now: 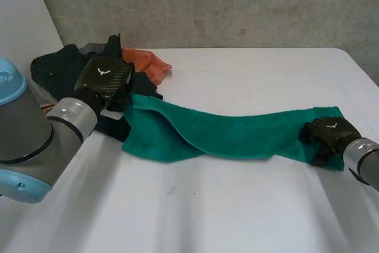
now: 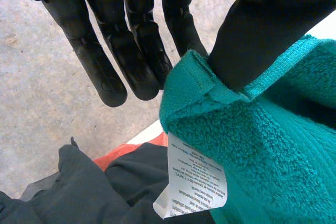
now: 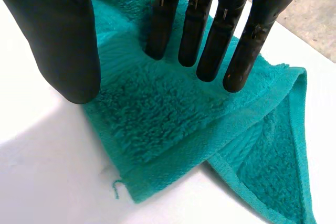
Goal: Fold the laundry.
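On table (image 1: 249,205), green towel (image 1: 237,134), left hand (image 1: 106,78) pinching one corner, right hand (image 1: 328,134) straight-fingered atop other end

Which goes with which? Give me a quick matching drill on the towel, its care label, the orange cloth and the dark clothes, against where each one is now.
Things:
1 green towel
2 care label
3 orange cloth
4 dark clothes

Places:
A heaped at the far left of the table
B stretched from the left hand to the right hand
C hanging at the towel corner that the left hand pinches
D lying against the dark heap, on its side toward the table's middle

Pairs: 1-B, 2-C, 3-D, 4-A
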Controlling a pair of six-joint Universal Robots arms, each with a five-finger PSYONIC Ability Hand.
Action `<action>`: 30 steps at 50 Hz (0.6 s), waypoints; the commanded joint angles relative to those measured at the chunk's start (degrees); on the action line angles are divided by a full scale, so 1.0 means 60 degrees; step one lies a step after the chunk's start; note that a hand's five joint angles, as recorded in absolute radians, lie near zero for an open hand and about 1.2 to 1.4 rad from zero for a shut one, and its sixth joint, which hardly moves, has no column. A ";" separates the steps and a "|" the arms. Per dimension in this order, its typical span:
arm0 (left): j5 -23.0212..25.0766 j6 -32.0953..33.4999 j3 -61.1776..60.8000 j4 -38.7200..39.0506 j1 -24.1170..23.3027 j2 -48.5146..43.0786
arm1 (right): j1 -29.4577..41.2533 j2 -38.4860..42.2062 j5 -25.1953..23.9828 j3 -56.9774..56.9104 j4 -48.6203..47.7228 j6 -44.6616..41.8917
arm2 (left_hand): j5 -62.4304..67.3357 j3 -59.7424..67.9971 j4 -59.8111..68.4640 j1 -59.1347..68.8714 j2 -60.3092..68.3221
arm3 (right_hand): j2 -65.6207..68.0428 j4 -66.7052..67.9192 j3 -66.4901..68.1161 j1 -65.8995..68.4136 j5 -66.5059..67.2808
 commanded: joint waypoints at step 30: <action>0.0027 0.0161 -0.0001 0.0042 0.0006 -0.0502 | -0.0304 -0.0587 0.0220 -0.2107 0.4784 -0.2321 | 0.2521 0.1954 0.1858 0.2356 0.1906 | 0.6220 0.6229 0.6218 0.7199 0.6523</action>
